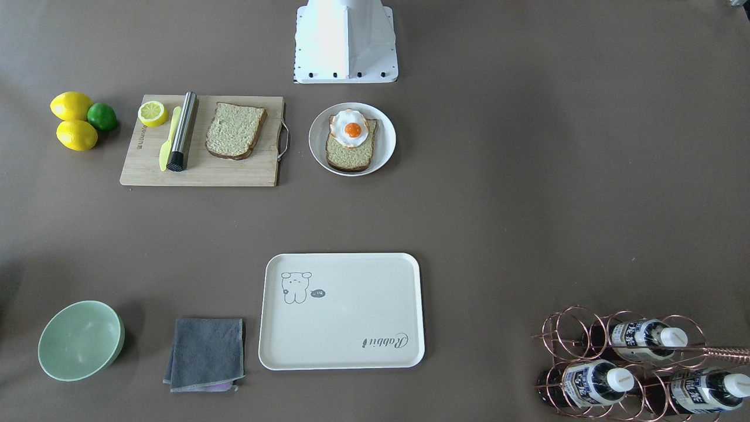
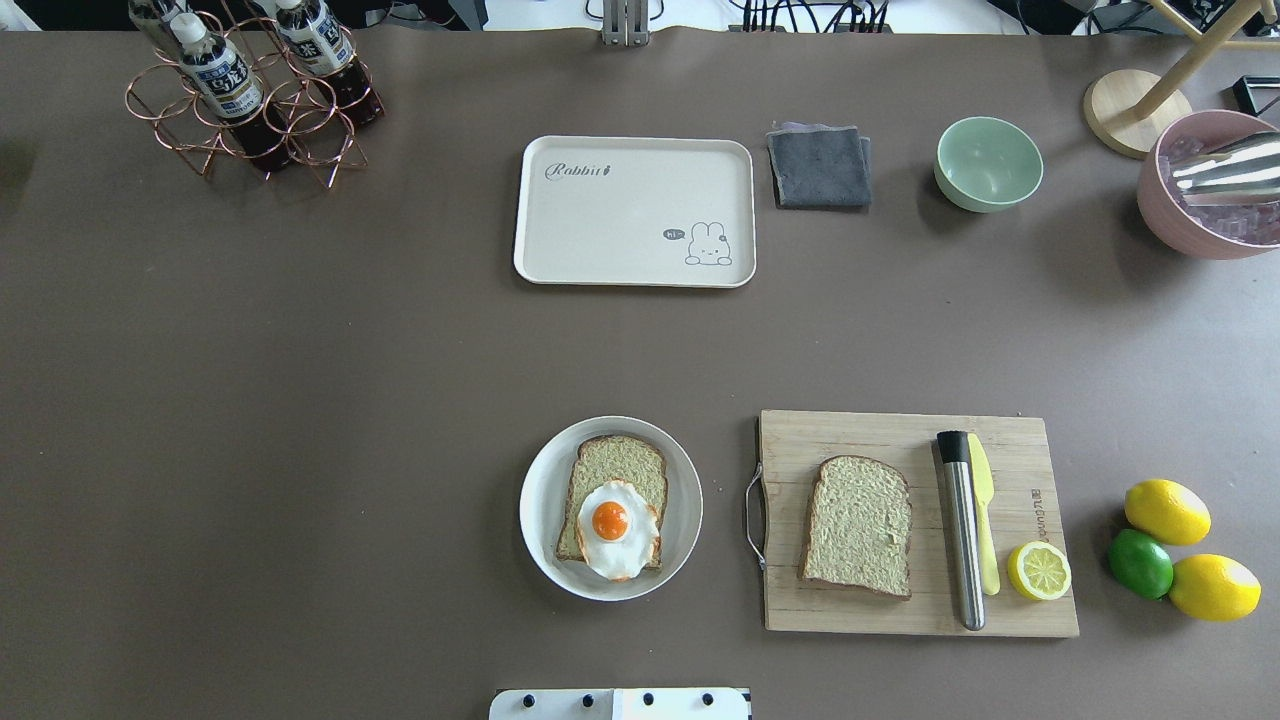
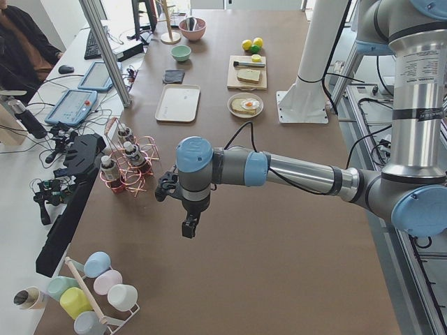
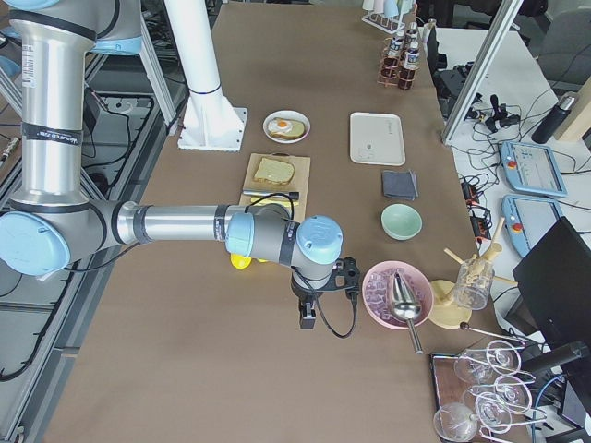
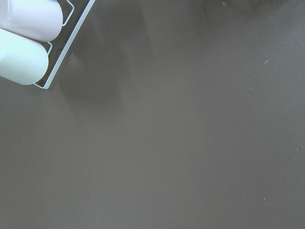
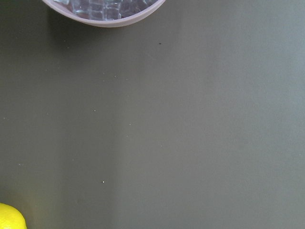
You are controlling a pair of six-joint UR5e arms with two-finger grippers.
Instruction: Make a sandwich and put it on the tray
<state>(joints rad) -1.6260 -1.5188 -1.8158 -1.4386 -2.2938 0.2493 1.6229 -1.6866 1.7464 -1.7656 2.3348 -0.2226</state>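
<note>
While the sandwich is not yet put together, its parts lie in the lower half of the overhead view. One bread slice (image 2: 615,465) rests on a round white plate (image 2: 538,505) at lower centre, with the fried egg (image 2: 617,528) lying on the slice's lower end. The second bread slice (image 2: 858,527) lies on the wooden cutting board (image 2: 880,435) just right of the plate. The tray (image 2: 620,215) sits at upper centre of that frame, well apart from both slices.

On the board, right of the slice, lie a steel cylinder (image 2: 962,540), a yellow knife (image 2: 984,520) just beside it and a lemon half (image 2: 1039,571). Two lemons (image 2: 1167,511) and a lime (image 2: 1140,563) sit off the board's right edge. A grey cloth (image 2: 820,166) and a green bowl (image 2: 988,163) lie right of the tray.

The left claw (image 3: 188,227) hangs over the brown table (image 2: 300,400) at the centre of the left side view, near a copper bottle rack (image 3: 129,167). The right claw (image 4: 307,318) hangs at lower centre of the right side view, near a pink bowl (image 4: 383,295). Whether either claw is open or closed cannot be told.
</note>
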